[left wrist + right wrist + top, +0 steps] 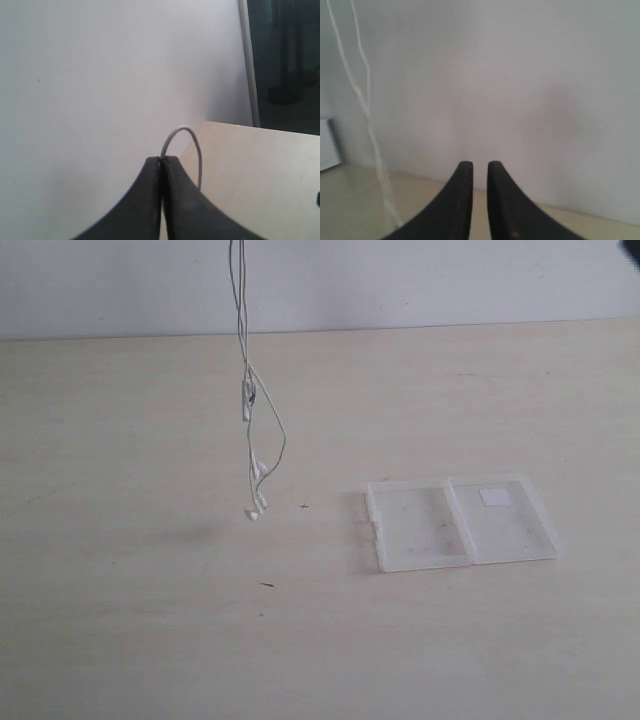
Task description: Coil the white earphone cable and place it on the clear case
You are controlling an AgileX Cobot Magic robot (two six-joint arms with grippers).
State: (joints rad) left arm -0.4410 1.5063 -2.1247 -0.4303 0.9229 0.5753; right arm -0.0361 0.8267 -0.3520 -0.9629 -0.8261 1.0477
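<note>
The long, thin white earphone cable (pixel 243 350) is pinched between my left gripper's (pixel 162 159) closed fingertips, a small loop arching over them. It hangs straight down beneath, inline remote (pixel 247 400) midway and two earbuds (pixel 256 508) lowest. The flat, frosted clear plastic case (pixel 425 535) lies open far below, off to that gripper's right, with a white square sticker (pixel 495 497) on its right-hand half.

Exterior overlooks table (pixel 120 640); wrist views face wall (pixel 100 75); all apparently share white earphone cable (pixel 246 400).

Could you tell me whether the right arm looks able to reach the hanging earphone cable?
Probably yes: the white earphone cable hangs free from the left gripper, with nothing between it and the empty, barely parted right gripper.
</note>
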